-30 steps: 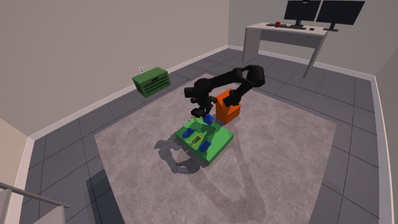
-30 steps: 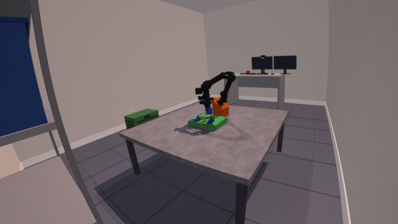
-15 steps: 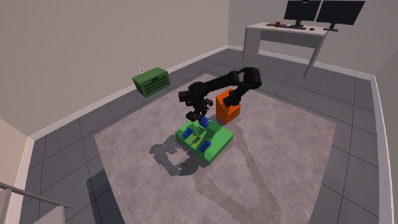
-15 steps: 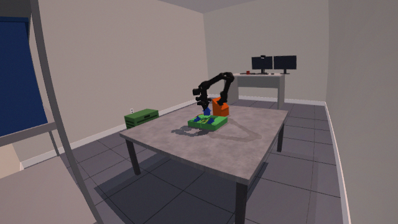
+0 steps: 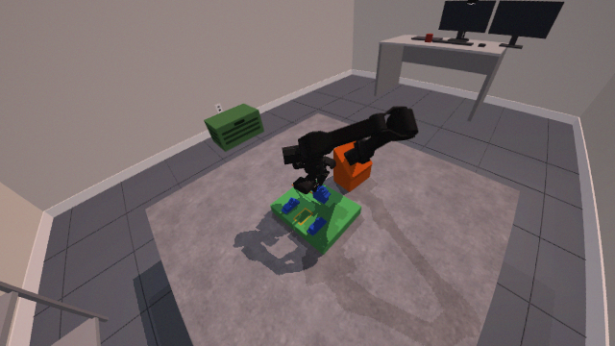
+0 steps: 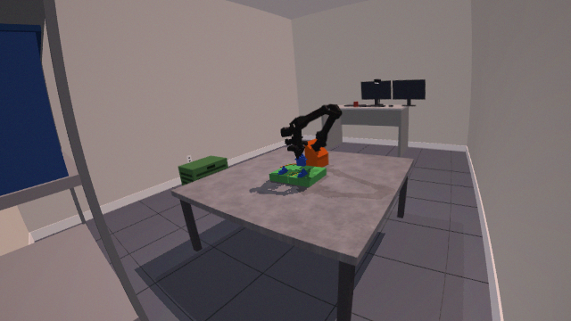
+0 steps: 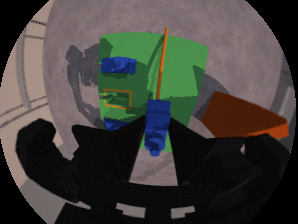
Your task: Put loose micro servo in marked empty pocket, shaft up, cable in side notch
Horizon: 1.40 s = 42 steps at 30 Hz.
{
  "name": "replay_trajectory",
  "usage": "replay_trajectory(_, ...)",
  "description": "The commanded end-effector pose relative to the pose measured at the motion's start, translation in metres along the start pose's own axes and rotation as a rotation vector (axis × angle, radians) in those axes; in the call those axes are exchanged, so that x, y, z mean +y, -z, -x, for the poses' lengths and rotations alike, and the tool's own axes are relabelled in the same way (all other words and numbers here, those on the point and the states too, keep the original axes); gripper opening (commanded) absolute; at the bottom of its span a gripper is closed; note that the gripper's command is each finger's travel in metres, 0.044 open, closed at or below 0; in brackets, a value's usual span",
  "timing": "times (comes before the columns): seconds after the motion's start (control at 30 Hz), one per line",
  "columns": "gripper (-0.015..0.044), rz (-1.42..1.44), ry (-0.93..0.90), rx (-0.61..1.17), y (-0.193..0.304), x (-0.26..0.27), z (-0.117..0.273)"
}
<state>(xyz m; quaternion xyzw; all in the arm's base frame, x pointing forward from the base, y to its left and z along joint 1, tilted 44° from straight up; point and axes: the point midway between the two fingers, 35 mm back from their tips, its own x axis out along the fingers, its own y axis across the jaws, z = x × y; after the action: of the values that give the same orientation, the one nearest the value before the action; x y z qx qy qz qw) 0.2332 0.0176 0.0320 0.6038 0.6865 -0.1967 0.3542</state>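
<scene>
My gripper is shut on the loose blue micro servo. The servo appears held a little above the rear part of the green deck. Its round shaft end shows nearest the wrist camera. Its orange cable stretches away over the deck. The marked pocket, outlined in orange, is empty and lies to the left of the held servo in the wrist view. The gap beneath the servo is hard to judge.
Two other blue servos sit in the deck on either side of the pocket, one and another. An orange block stands behind the deck, close to the arm.
</scene>
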Motion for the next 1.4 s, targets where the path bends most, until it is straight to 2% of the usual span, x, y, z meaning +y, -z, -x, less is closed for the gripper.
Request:
replay_trajectory(0.0, 0.0, 0.019, -0.002, 0.006, 0.0038, -0.0012, -0.0003)
replay_trajectory(1.37, 0.0, 1.406, -0.006, 0.004, 0.0038, -0.0012, -0.0003)
